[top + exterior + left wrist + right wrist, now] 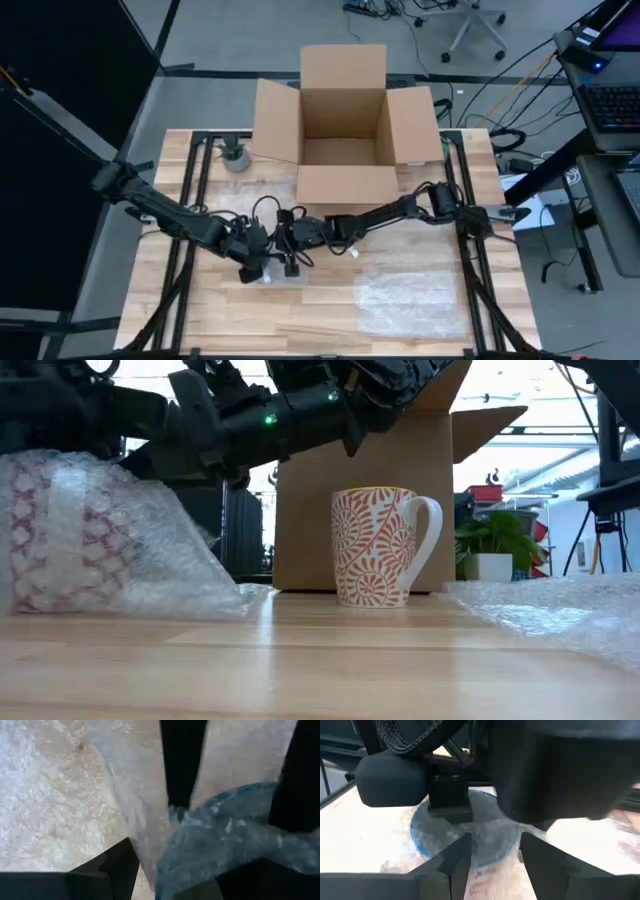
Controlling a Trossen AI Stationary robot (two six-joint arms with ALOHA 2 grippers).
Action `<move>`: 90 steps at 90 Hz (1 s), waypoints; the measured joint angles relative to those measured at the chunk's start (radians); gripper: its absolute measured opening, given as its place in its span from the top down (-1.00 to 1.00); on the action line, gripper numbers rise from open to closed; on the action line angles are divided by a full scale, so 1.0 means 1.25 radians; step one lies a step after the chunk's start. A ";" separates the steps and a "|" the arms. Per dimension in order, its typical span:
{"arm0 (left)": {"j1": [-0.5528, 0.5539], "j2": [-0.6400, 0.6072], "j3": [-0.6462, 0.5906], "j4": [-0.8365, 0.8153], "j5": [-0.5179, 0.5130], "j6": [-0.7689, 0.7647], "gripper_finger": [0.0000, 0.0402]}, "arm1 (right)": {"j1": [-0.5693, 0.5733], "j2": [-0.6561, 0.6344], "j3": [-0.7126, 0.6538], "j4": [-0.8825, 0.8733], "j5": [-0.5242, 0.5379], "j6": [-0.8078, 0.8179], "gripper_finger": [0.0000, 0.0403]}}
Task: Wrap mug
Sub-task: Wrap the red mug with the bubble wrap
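Observation:
A mug in bubble wrap [70,530] stands near the table's middle [272,278]. It has a red pattern, and its blue mouth [225,840] faces up. Both grippers come down on its top. My left gripper [192,855] has the wrapped rim between its fingers. My right gripper [495,840] stands open over the mouth. A second, bare mug [375,545] with an orange swirl pattern stands upright on the table in front of the box. A loose sheet of bubble wrap [410,300] lies flat toward the near right. My left gripper comes from above, pointing down, with the mug's wrapped rim [162,865] between its two fingers. One finger is outside the wall and the other at the mouth. The mug stands upright on the table. My right gripper points down at the mug's mouth. One fingertip [177,805] rests on the bubble wrap at the rim [175,817]. The other finger [300,780] stands across the mouth. The left gripper hides most of the contact in the right wrist view.
An open cardboard box [345,130] stands at the far middle of the table, and a small potted plant [235,153] to its left. The near part of the wooden table [200,320] is bare wood.

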 joint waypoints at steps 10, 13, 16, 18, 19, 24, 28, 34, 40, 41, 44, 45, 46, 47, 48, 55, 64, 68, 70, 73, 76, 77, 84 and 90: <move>0.000 -0.015 0.001 -0.003 0.000 0.013 -0.05 | 0.009 -0.012 0.000 0.007 0.002 -0.002 0.22; 0.000 -0.020 0.002 -0.004 0.000 0.016 -0.05 | 0.014 -0.013 0.000 0.012 0.002 -0.004 0.22; 0.000 -0.026 0.002 -0.004 0.000 0.017 -0.05 | 0.018 -0.014 0.000 0.019 0.000 -0.005 0.22; 0.000 -0.028 0.002 -0.003 0.000 0.017 -0.05 | 0.020 -0.014 0.000 0.023 -0.001 -0.005 0.22; 0.000 -0.029 0.002 -0.003 0.000 0.017 -0.05 | 0.021 -0.014 0.000 0.025 -0.001 -0.004 0.22; 0.000 -0.036 0.002 -0.003 0.000 0.017 -0.05 | 0.028 -0.014 0.000 0.036 -0.003 0.005 0.22; 0.000 -0.042 0.002 -0.004 0.000 0.017 -0.05 | 0.032 -0.014 0.001 0.046 -0.003 0.011 0.22; 0.000 -0.052 0.002 -0.003 -0.001 0.017 -0.05 | 0.036 -0.013 0.002 0.054 -0.002 0.011 0.22; 0.001 -0.057 0.002 0.007 -0.003 0.017 -0.05 | 0.035 -0.011 0.002 0.071 0.003 0.012 0.22; 0.001 -0.057 0.002 0.009 -0.003 0.017 -0.05 | 0.035 -0.011 0.002 0.074 0.005 0.013 0.22; 0.002 -0.057 0.002 0.015 -0.003 0.018 -0.05 | 0.035 -0.007 0.002 0.088 0.010 0.013 0.22; 0.002 -0.057 0.002 0.015 -0.003 0.018 -0.05 | 0.035 -0.005 0.002 0.094 0.010 0.013 0.22; 0.002 -0.057 0.002 0.016 -0.003 0.018 -0.05 | 0.035 -0.003 0.002 0.102 0.010 0.013 0.22; 0.002 -0.057 0.002 0.016 -0.003 0.018 -0.05 | 0.035 -0.001 0.002 0.110 0.010 0.012 0.22; 0.002 -0.058 0.002 0.017 -0.003 0.019 -0.05 | 0.035 0.001 0.002 0.116 0.011 0.011 0.22; 0.002 -0.057 0.002 0.019 -0.003 0.018 -0.05 | 0.035 0.008 0.002 0.122 0.011 0.010 0.22; 0.002 -0.057 0.002 0.021 -0.005 0.016 -0.05 | 0.035 0.023 0.003 0.114 0.020 0.015 0.22; 0.002 -0.057 0.002 0.027 -0.005 0.016 -0.05 | 0.033 0.035 0.003 0.114 0.027 0.018 0.22; 0.002 -0.057 0.002 0.026 -0.005 0.016 -0.05 | 0.033 0.041 0.003 0.111 0.028 0.020 0.22; 0.002 -0.057 0.002 0.025 -0.005 0.016 -0.05 | 0.033 0.047 0.002 0.114 0.031 0.024 0.22; 0.002 -0.057 0.002 0.025 -0.005 0.015 -0.05 | 0.033 0.049 0.003 0.111 0.037 0.024 0.22; 0.002 -0.057 0.002 0.025 -0.005 0.015 -0.05 | 0.033 0.050 0.003 0.109 0.039 0.023 0.22; 0.002 -0.058 0.002 0.025 -0.005 0.015 -0.05 | 0.033 0.050 0.005 0.100 0.045 0.020 0.22; 0.002 -0.058 0.005 0.019 -0.001 0.015 -0.05 | 0.032 0.050 0.006 0.093 0.042 0.019 0.22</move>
